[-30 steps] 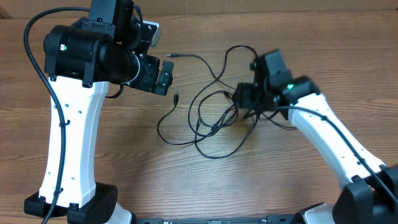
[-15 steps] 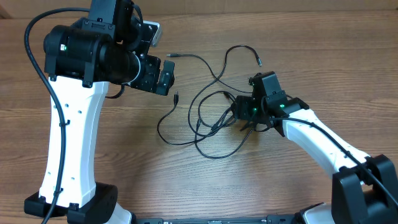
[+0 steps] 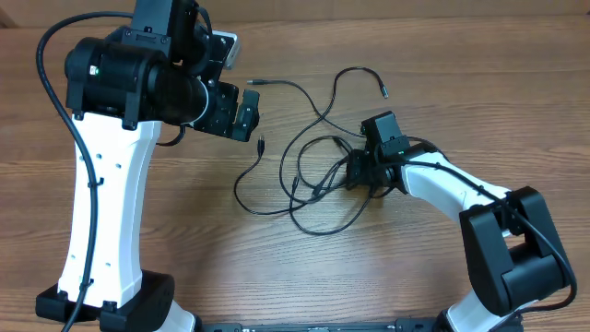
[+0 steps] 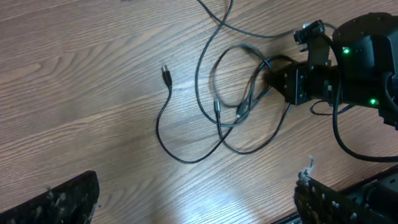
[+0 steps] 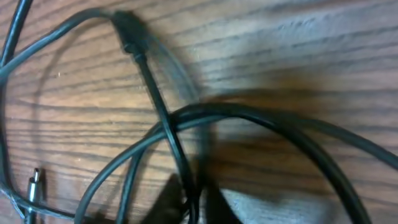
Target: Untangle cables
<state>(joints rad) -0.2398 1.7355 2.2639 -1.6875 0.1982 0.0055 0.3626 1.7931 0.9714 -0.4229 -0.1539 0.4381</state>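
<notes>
**Right arm clamps down inside the knot**

Overhead: the right gripper (image 3: 355, 172), which hung spread over the tangle's right edge a second ago, has dropped low against it and pressed its jaws together. The thin black cables (image 3: 309, 189) lie mid-way across the brown wood-grain table (image 3: 415, 277), their loops crossed as before, so the sorting itself looks not yet begun. A pull is probably next. The left gripper (image 3: 241, 115) hovers well to the left, jaws spread wide and empty.

Left wrist: one loose strand ends in a small metal plug (image 4: 165, 72), apart from the knot. Several loops cross just beside the right gripper and would likely drag along.

Right wrist: up close, a single thin strand runs down into the closed fingertips and appears pinched. A broader loop crosses it just above the grip, the likeliest snag.
</notes>
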